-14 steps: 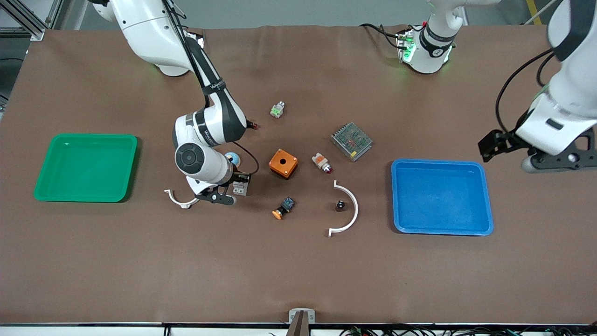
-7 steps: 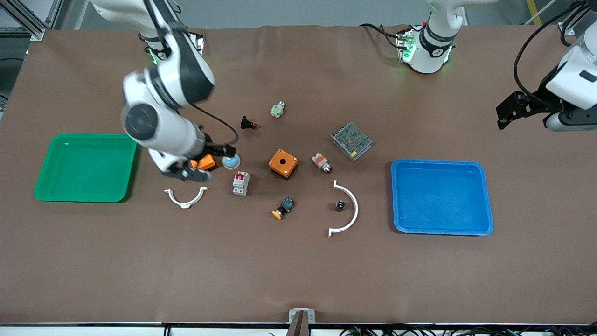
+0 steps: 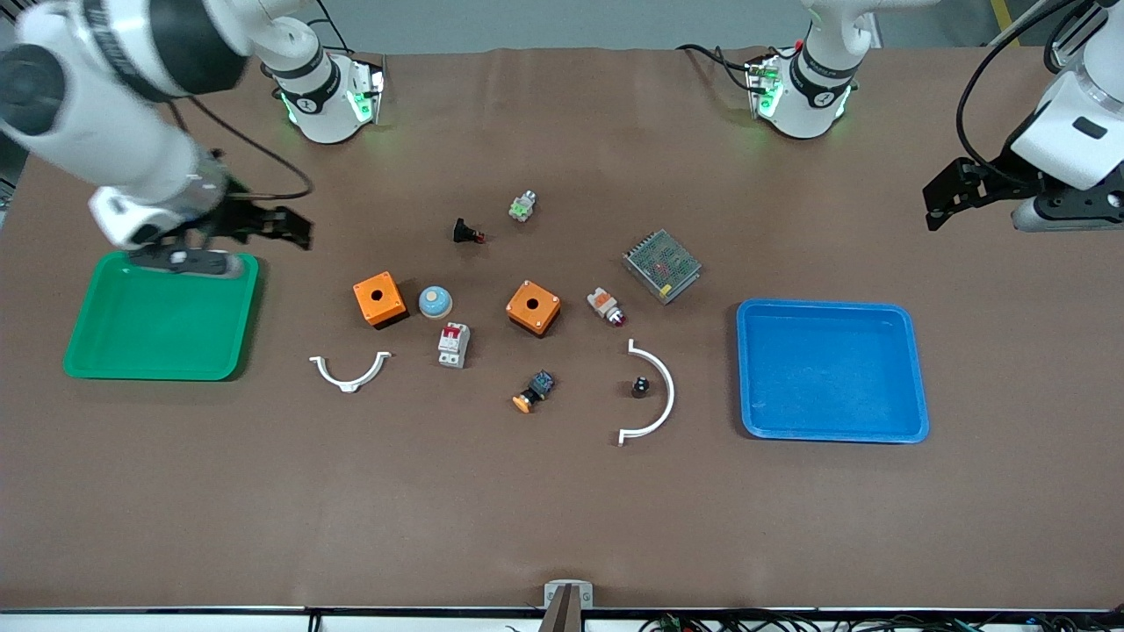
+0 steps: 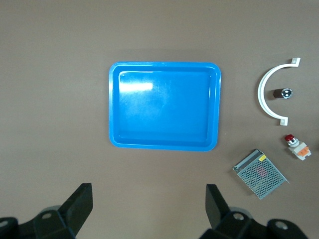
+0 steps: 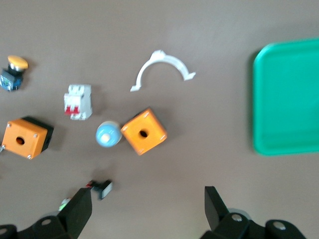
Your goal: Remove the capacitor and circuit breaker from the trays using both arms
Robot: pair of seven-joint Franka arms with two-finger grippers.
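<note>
The capacitor (image 3: 640, 385), a tiny black cylinder, stands on the table inside a white curved bracket (image 3: 654, 395); it also shows in the left wrist view (image 4: 282, 93). The breaker (image 3: 453, 344), light grey with red levers, lies between the two orange boxes, a little nearer the front camera; it also shows in the right wrist view (image 5: 78, 101). My right gripper (image 3: 294, 230) is open and empty in the air by the green tray's (image 3: 162, 314) corner. My left gripper (image 3: 944, 195) is open and empty, raised at the left arm's end of the table.
A blue tray (image 3: 832, 370) lies at the left arm's end. Two orange boxes (image 3: 379, 299) (image 3: 533, 307), a blue dome (image 3: 435, 302), an orange-capped button (image 3: 533, 391), a red-tipped white-and-orange part (image 3: 606, 305), a mesh box (image 3: 662, 265) and another white bracket (image 3: 350, 371) lie mid-table.
My right gripper has left the breaker on the table, risen and swung to the green tray's corner. My left gripper has moved from beside the blue tray toward its base.
</note>
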